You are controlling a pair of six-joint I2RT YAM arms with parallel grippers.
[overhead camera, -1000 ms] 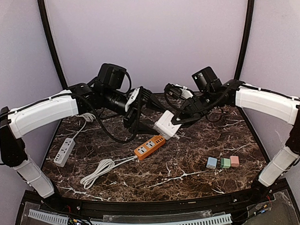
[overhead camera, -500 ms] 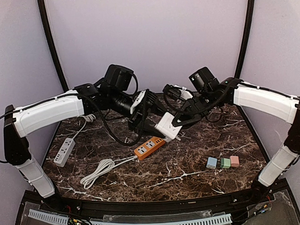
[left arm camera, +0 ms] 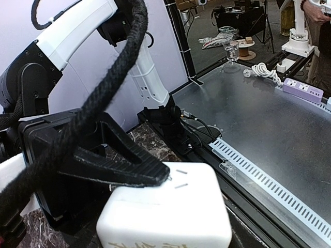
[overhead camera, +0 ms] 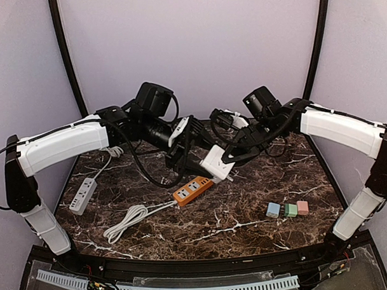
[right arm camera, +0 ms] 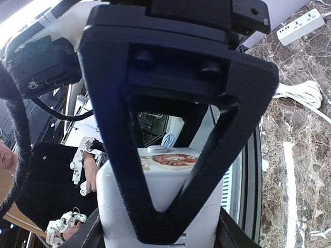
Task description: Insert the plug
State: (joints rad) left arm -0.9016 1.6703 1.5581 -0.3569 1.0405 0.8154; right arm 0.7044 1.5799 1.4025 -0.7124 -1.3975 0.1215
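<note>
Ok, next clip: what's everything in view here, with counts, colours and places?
adapter block: 1, white, in the air over the table's middle, between both claws
orange power strip: 1, orange, table middle, below the block
white power strip: 1, white, table's left edge
coiled cable: 1, white, front left
small cubes: 3, blue, green, pink, row at front right
table: 1, dark marble
right claw: 1, black, gripping the block
left claw: 1, black, finger on the block, grip unclear

The plug block (overhead camera: 217, 162) hangs mid-frame, just above a power strip (overhead camera: 193, 189) on the table (overhead camera: 246, 210). A coiled cord (overhead camera: 126, 222) lies lower left, a second strip (overhead camera: 83, 195) far left, three cubes (overhead camera: 287, 209) lower right.
</note>
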